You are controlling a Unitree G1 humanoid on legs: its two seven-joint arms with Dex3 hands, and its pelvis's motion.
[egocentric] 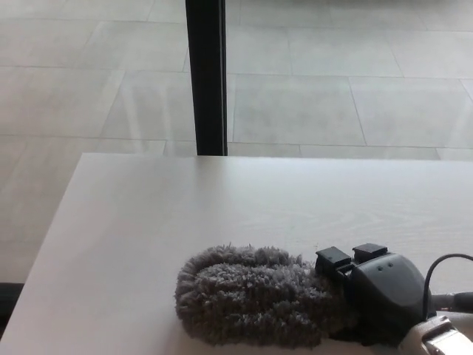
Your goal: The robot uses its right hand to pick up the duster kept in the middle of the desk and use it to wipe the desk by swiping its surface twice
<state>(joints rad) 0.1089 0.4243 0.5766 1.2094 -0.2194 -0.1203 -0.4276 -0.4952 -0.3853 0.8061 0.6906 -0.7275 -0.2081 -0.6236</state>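
now right hand (377, 296) on duster (251, 296)

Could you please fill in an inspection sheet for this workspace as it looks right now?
Surface: pale desk, bare apart from the duster.
Job's things: fluffy grey duster lying on the desk near the front edge.
Clutter: nothing seen.
Hands: right hand at the duster's right end, fingers closed on it; left hand not in view.
Cables: black cable looping beside the right wrist.
Surroundings: tiled floor beyond the desk, dark vertical post behind its far edge.
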